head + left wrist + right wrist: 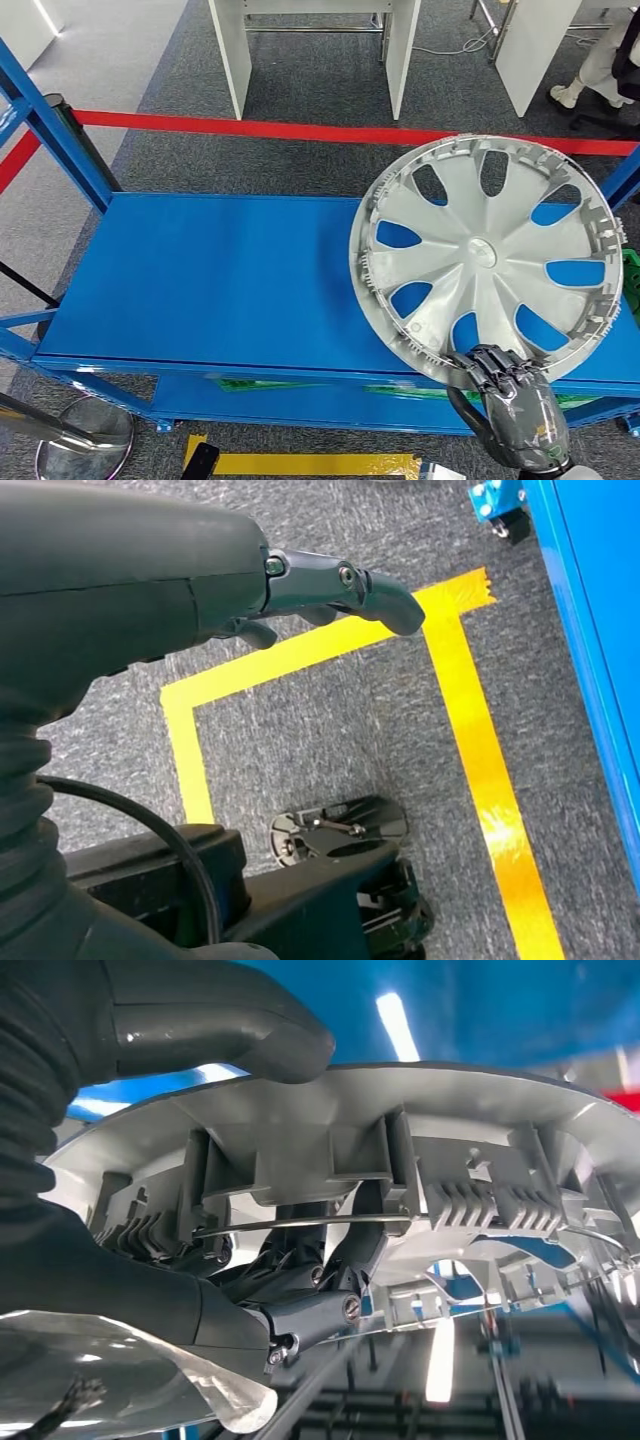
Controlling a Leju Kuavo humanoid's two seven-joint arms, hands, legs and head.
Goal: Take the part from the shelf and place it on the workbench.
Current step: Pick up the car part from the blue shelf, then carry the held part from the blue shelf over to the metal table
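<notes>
Blue shelf (189, 280) carrying one silver wheel cover (487, 255).
Right hand (507, 392) grips its near rim; left hand (226, 580) hangs loose, holding nothing; no readable writing.

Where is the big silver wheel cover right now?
In the head view, the wheel cover sits at the right end of the blue shelf, with the robot's right hand gripping its near rim.

- Part (487, 255): silver-grey, spoked, blue showing through its openings.
- Shelf (204, 275): solid blue.
- Right hand (509, 395): dark grey.
- Floor tape (468, 710): yellow.
- Barrier tape (249, 128): red.
- Carpet (317, 90): speckled grey.
</notes>
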